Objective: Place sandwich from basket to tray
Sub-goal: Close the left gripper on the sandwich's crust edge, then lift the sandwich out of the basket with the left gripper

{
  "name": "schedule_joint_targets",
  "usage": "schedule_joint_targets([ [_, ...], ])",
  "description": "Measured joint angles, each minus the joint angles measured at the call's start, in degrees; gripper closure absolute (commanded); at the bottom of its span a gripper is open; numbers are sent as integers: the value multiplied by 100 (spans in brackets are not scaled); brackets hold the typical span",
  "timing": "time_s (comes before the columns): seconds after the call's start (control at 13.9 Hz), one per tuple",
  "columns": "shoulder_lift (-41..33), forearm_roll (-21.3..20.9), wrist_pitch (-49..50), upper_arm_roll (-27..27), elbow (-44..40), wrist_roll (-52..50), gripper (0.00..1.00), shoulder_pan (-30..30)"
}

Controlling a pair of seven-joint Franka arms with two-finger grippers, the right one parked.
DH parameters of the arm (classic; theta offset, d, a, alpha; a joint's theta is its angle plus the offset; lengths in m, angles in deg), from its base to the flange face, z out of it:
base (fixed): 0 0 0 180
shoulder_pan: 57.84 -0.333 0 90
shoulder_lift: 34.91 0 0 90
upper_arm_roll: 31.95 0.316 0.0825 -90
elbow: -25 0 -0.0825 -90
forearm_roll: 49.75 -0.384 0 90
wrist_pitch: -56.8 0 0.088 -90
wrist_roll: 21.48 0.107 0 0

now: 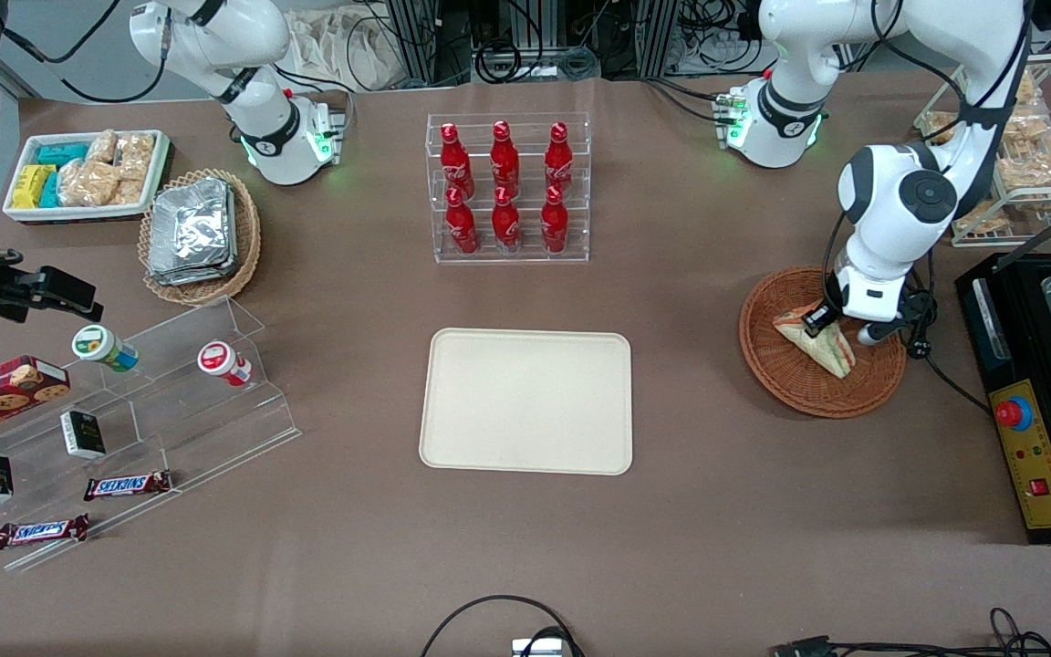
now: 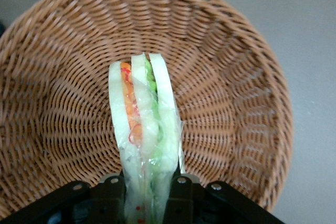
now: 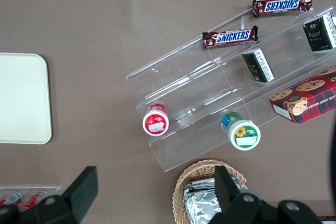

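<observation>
The sandwich (image 1: 819,340) is a wrapped triangular wedge with orange and green filling, lying in the reddish-brown wicker basket (image 1: 785,379) toward the working arm's end of the table. My gripper (image 1: 840,321) is down in the basket, shut on the sandwich's end. In the left wrist view the sandwich (image 2: 143,124) stands edge-on between the two black fingers (image 2: 181,195), with the basket's weave (image 2: 231,108) all around it. The cream tray (image 1: 526,401) lies flat in the middle of the table, nothing on it.
An acrylic rack of red bottles (image 1: 507,187) stands farther from the front camera than the tray. A black box with a red button (image 1: 1027,438) sits beside the basket at the table's end. A wire shelf of bagged snacks (image 1: 1023,155) stands above it.
</observation>
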Motion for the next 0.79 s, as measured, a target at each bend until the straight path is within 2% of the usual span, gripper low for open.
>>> schedule_joint_targets([
  [0.36,-673,-17,1129,-345,-332,1448,100,17],
  [0.79,-783,-16,1781,-435,-864,3223,100,19],
])
